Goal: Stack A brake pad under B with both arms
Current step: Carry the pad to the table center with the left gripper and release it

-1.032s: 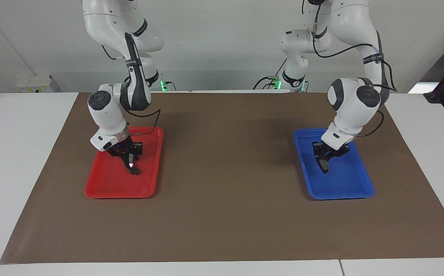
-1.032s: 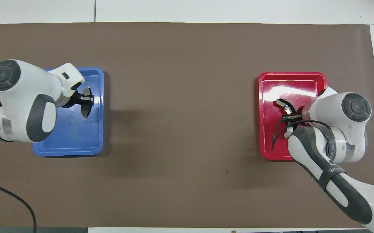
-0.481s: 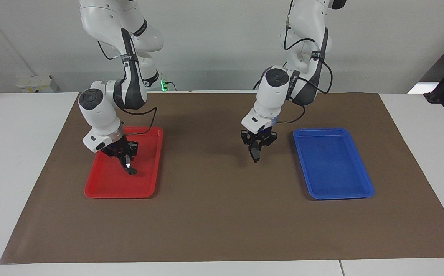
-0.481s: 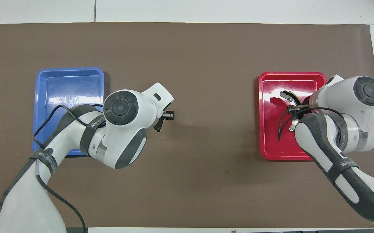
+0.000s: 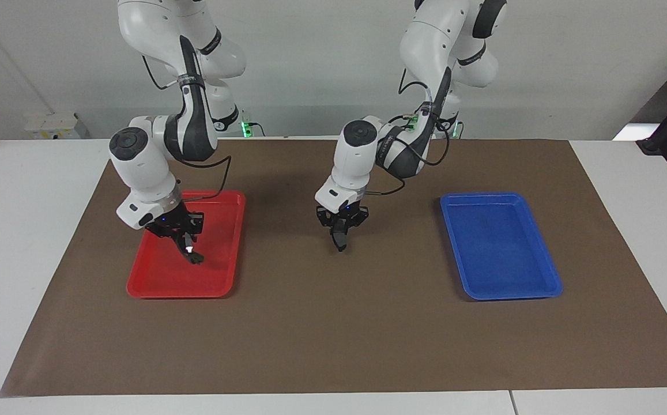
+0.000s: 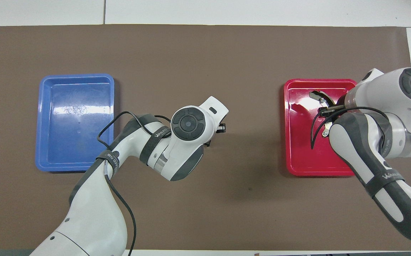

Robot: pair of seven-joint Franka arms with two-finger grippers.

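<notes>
- Pad A [image 5: 339,238] hangs end-down, clamped in the left gripper [image 5: 340,226] over the bare brown mat [image 5: 333,323] at mid-table, between the two trays.
- Pad B [image 5: 191,253] is pinched in the right gripper [image 5: 186,239], lifted over the red tray [image 5: 154,288]; its white spot shows.
- Both pads look stiff, dense and hard-faced, so likely heavy for their size and prone to swivel. I would grip across the flat faces, near the middle.
- A second ago the left gripper held A over the blue tray [image 5: 541,288], toward the left arm's end; it has since carried it to mid-table.
- B has risen only slightly.
</notes>
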